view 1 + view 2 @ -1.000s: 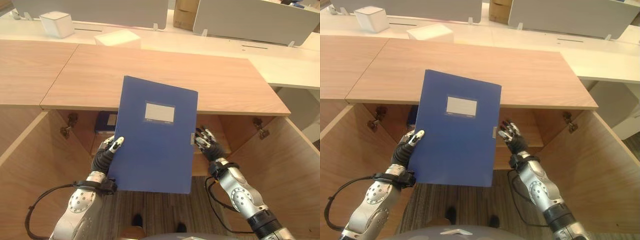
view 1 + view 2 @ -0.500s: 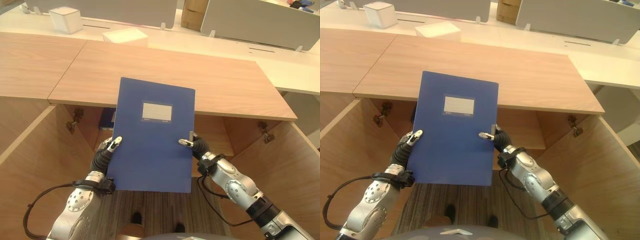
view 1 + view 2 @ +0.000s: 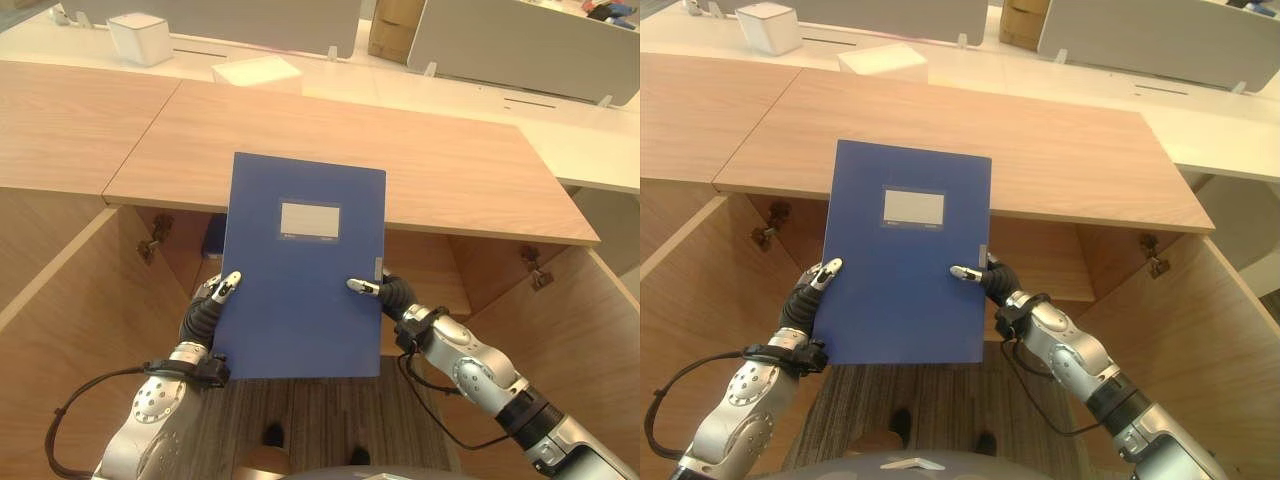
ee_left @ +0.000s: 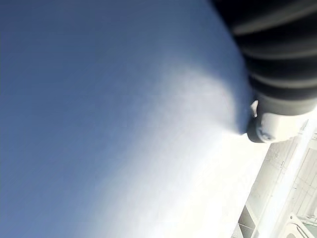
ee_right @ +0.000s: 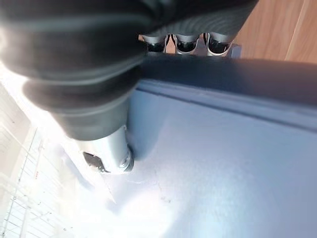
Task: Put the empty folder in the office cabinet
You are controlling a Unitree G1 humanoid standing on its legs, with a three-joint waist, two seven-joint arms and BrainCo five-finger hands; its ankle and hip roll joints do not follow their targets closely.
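The head views are bright and evenly lit, and the pale wooden top of the cabinet (image 3: 330, 150) shows a soft sheen with no hard glare. Beneath that top the cabinet's inside falls into shade, darkest at the back around a dark blue object (image 3: 212, 240) on the shelf. The flat blue rectangular folder (image 3: 300, 270) is evenly lit, its pale label readable as a shape. The white bench (image 3: 250, 60) behind looks nearly washed out. In the left wrist view the folder's cover fades from deep blue into a white glare patch, perhaps overexposure. In the right wrist view the ribbed cover of the right hand (image 5: 114, 144) is blurred, with strong glare beside it.
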